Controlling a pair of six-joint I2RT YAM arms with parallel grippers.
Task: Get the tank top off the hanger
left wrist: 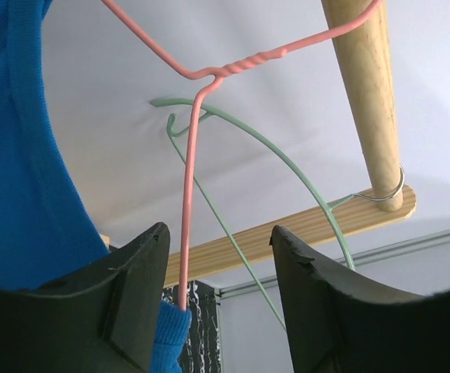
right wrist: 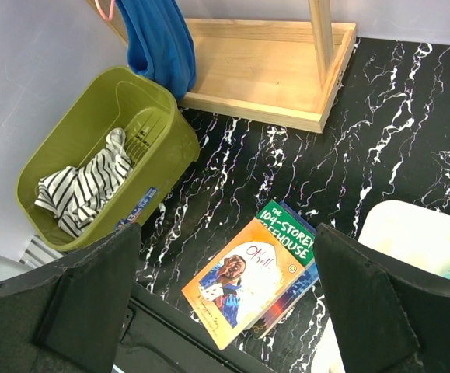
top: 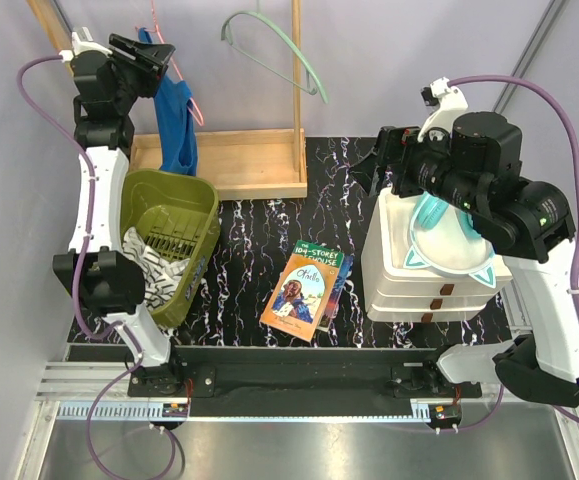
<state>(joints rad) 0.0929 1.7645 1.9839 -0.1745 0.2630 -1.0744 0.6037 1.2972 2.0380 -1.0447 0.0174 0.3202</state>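
Left wrist: wide hand (left wrist: 217, 233), seemingly empty

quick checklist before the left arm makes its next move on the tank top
1. Left gripper open: ok, jaws apart.
2. Pink hanger wire inside the jaws: ok.
3. Blue tank top on the hanger: ok, hanging beside the gripper.
4. Cloth gripped: not ok, neither gripper holds it.
5. Right gripper free: ok, open and empty.
6. Hanger hook seated on the rod: cannot tell.
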